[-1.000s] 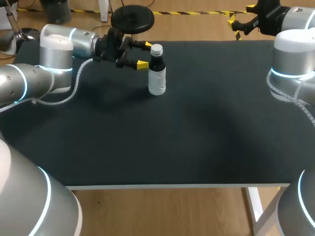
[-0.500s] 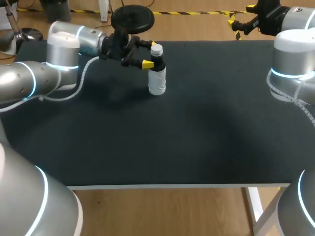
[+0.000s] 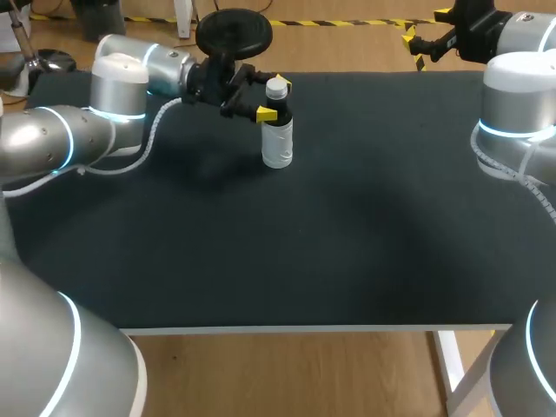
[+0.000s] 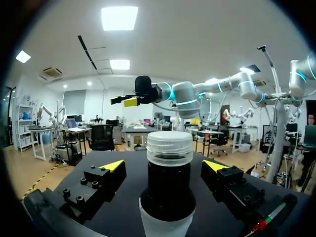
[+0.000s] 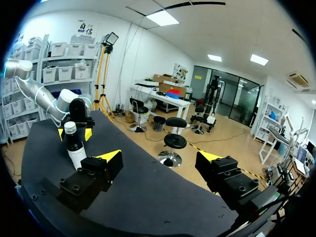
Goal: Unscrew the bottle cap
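Left gripper (image 4: 164, 165) moved forward; fingers (image 4: 112, 165) apart, flanking bottle cap (image 4: 169, 147), no contact. Right gripper (image 5: 159, 156) fingers apart, well away.

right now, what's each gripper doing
Left gripper: open, straddling the bottle, not touching it.
Right gripper: open, holding nothing.

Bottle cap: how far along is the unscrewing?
Done: the left gripper is placed with its open fingers either side of the neck of the bottle, just under the cap. In hand: nothing gripped yet; gaps show on both sides. Left: grip and twist the cap, which is still on. The right gripper is open, far off.
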Available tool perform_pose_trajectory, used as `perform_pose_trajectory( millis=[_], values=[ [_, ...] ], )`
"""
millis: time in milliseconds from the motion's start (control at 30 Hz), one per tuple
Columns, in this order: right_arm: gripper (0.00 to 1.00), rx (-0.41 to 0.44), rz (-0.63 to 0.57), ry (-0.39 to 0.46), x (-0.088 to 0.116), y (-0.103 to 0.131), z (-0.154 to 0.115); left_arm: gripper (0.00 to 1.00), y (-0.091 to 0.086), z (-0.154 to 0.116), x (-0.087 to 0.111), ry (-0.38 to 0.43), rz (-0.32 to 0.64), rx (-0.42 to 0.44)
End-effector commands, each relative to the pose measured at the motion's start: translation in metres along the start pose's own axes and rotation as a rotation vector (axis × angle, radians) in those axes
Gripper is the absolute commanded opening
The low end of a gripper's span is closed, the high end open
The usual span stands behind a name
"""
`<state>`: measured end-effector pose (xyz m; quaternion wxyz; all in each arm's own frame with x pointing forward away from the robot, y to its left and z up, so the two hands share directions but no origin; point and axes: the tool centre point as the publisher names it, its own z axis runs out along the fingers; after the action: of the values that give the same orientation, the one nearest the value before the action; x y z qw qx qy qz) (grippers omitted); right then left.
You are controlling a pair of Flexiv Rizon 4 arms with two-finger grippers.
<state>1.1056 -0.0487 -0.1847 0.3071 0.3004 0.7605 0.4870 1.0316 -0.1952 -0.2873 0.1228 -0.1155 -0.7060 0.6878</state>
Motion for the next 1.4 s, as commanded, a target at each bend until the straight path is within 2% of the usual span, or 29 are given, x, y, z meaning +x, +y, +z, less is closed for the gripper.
perform_pose_trajectory(
  millis=[33, 333, 367, 400, 467, 600, 700, 767, 800, 833, 900, 933, 1000, 1033, 1400],
  values=[
    [1.0, -0.002, 0.0, 0.001, -0.0003, -0.0005, -0.0004, 1.0, 0.0026, 0.0013, -0.0071, 0.056, -0.002, 0.003],
    [1.0, -0.002, 0.0, 0.001, -0.0003, -0.0005, -0.0004, 1.0, 0.0028, 0.0039, -0.008, 0.057, 0.001, 0.004],
    [1.0, -0.002, 0.0, 0.001, -0.0003, -0.0005, -0.0004, 0.89, 0.0028, 0.004, -0.008, 0.057, 0.002, 0.004],
    [1.0, -0.002, 0.0, 0.001, -0.0003, -0.0005, -0.0004, 0.85, 0.0028, 0.004, -0.008, 0.055, 0.002, 0.003],
    [1.0, -0.002, 0.0, 0.001, -0.0003, -0.0005, -0.0004, 0.49, 0.0027, 0.0039, -0.008, 0.055, 0.003, 0.005],
    [1.0, -0.002, 0.0, 0.001, -0.0003, -0.0005, -0.0004, 0.51, 0.0025, 0.0035, -0.0078, 0.054, 0.005, 0.006],
    [1.0, -0.002, 0.0, 0.001, -0.0003, -0.0005, -0.0004, 0.75, 0.0021, 0.0029, -0.0076, 0.052, 0.006, 0.006],
    [1.0, -0.002, 0.0, 0.001, -0.0003, -0.0005, -0.0004, 0.83, 0.0018, 0.0025, -0.0074, 0.05, 0.007, 0.005],
    [1.0, -0.002, 0.0, 0.001, -0.0003, -0.0005, -0.0004, 0.74, 0.0017, 0.0023, -0.0073, 0.05, 0.007, 0.004],
    [1.0, -0.002, 0.0, 0.001, -0.0003, -0.0005, -0.0004, 0.46, 0.0015, 0.002, -0.0072, 0.049, 0.008, 0.003],
    [1.0, -0.002, 0.0, 0.001, -0.0003, -0.0005, -0.0004, 0.38, 0.0013, 0.0016, -0.0072, 0.048, 0.009, 0.003],
    [1.0, -0.002, 0.0, 0.001, -0.0003, -0.0005, -0.0004, 0.26, 0.001, 0.0016, -0.0071, 0.049, 0.011, 0.003],
    [1.0, -0.002, 0.0, 0.001, -0.0003, -0.0005, -0.0004, 0.16, 0.0005, 0.0018, -0.0069, 0.048, 0.012, 0.0],
    [1.0, -0.002, 0.0, 0.001, -0.0003, -0.0005, -0.0004, 0.0, 0.0002, 0.0018, -0.0068, 0.048, 0.013, 0.0],
    [1.0, -0.002, 0.0, 0.001, -0.0003, -0.0005, -0.0004, 0.0, -0.0027, -0.0022, -0.0054, 0.048, 0.04, -0.003]
  ],
)
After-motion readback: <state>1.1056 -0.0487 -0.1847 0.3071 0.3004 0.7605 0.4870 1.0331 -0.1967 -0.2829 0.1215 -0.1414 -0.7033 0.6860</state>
